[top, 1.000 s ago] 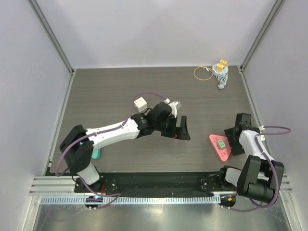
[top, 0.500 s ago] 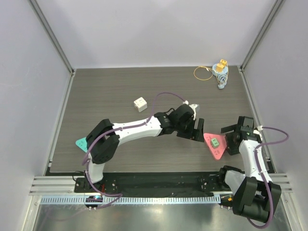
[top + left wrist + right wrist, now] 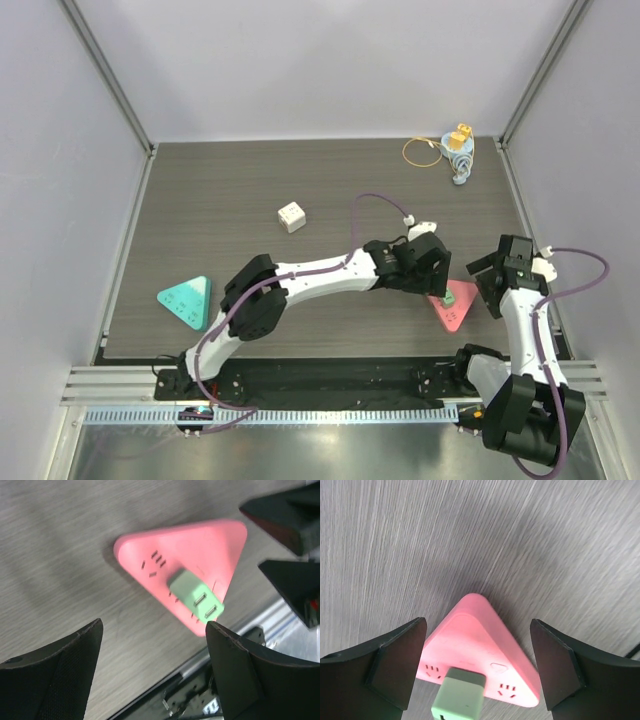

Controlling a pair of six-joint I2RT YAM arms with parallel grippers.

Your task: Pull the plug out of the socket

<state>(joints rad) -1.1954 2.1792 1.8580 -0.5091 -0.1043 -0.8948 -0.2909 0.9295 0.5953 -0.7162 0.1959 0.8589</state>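
Observation:
A pink triangular socket [image 3: 462, 304] lies flat at the front right of the table, with a pale green plug [image 3: 195, 594] standing in it. The left gripper [image 3: 430, 272] hovers over the socket's left part, open and empty. In the left wrist view the plug sits just ahead of the gripper [image 3: 152, 630], nearer the right finger. The right gripper [image 3: 500, 276] is open at the socket's right side. In the right wrist view the socket [image 3: 480, 635] lies between its spread fingers, gripper [image 3: 477, 622], with the plug [image 3: 459, 695] at the bottom edge. Neither gripper touches the plug.
A white cube [image 3: 291, 217] sits mid-table and a teal triangular socket [image 3: 187, 301] at the front left. A blue-and-yellow object [image 3: 458, 152] with an orange ring [image 3: 421, 152] lies at the back right. The table's front edge and metal rail [image 3: 330, 372] run just below the pink socket.
The left arm has swept right from mid-table to above the pink socket, uncovering the teal triangle. The right gripper shifted slightly beside the socket. The plug stays in the socket.

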